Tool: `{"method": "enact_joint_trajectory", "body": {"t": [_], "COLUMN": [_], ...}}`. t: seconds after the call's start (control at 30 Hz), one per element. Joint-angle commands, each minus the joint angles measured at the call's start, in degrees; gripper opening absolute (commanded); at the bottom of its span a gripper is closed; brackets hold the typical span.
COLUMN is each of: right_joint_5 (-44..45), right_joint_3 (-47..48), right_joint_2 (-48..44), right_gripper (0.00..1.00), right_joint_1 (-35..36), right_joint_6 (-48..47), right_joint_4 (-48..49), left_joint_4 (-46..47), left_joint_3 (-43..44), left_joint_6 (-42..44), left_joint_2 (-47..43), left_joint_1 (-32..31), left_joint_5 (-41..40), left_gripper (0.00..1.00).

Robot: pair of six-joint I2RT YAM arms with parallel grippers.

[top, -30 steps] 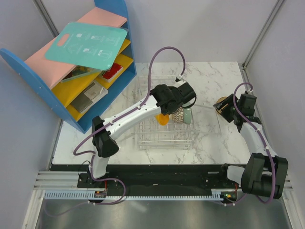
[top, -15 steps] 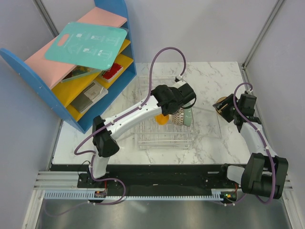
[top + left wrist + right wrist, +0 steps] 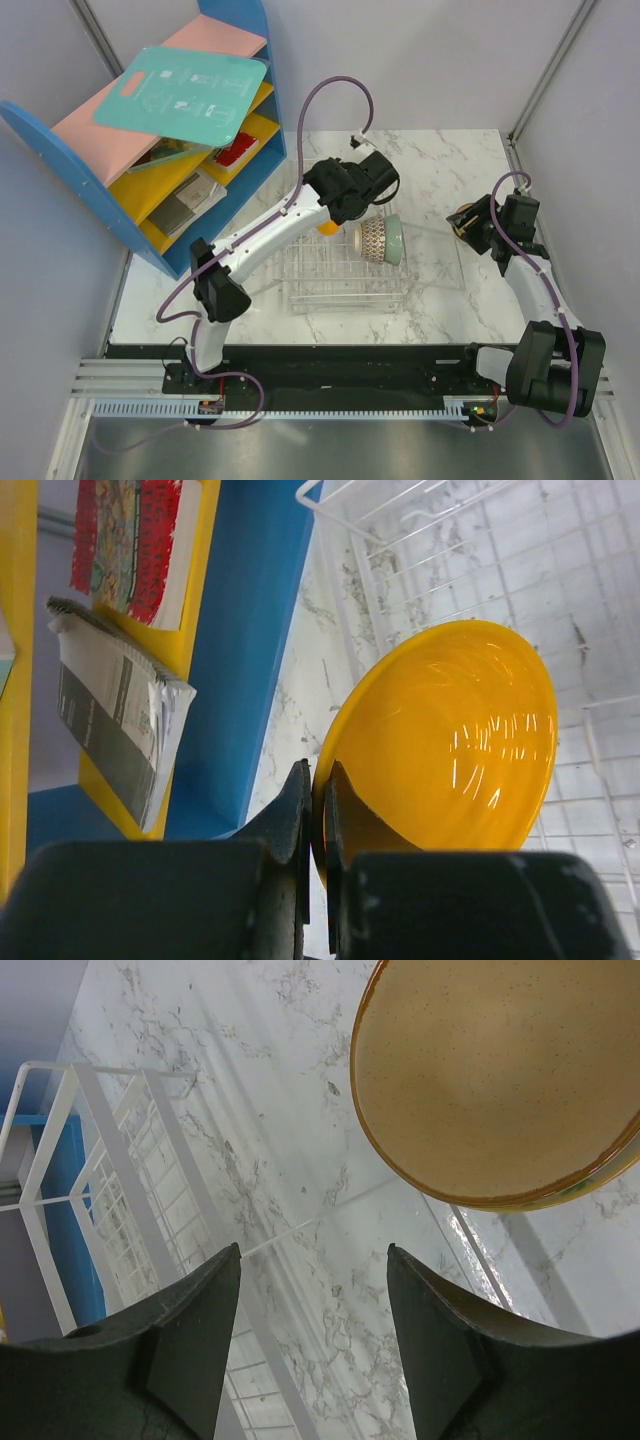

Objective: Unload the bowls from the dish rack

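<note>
Three bowls are counted: one orange bowl [image 3: 450, 750], one mesh-patterned and mint green bowl [image 3: 396, 240] and one beige bowl [image 3: 490, 1080]. One dish rack [image 3: 345, 285], one shelf unit [image 3: 274, 120] and one teal board [image 3: 185, 95] are also seen.

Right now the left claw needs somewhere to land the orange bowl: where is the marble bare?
Bare table: behind the dish rack toward the back wall, and before it along the near edge. Crowded: the rack's right end, holding the mesh and mint bowl, and around the right claw and cream bowl.
</note>
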Motion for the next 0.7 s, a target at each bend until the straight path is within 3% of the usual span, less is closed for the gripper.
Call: {"method": "enact_joint_trajectory", "body": {"t": [0.0,0.27,0.37,0.67], "right_joint_5": [-0.9,-3.3,-3.8,-6.7], "right_joint_3": [2.0,1.7,3.8,11.3], "right_joint_2": [-1.2,-2.9,-3.1,-0.9], "right_gripper": [0.68,0.71,0.72,0.78], "right_joint_1": [-0.1,0.0,0.2,1.0], "right_joint_6": [0.2,3.8,4.1,7.4], "right_joint_4": [1.3,4.5,5.0,8.8], "left_joint_4": [0.1,17.6,19.9,28.2], "left_joint_3": [-1.4,-5.4,-2.9,9.8], "left_joint_6": [-4.2,1.1,2.1,2.9], "left_joint_2": [-5.0,-13.5,-10.7,-0.7], "left_joint_1": [1.3,2.1,2.5,4.0], "left_joint_5": [-5.1,3.2,4.5,19.5], "left_gripper": [0.02,0.02,0.02,0.02]}}
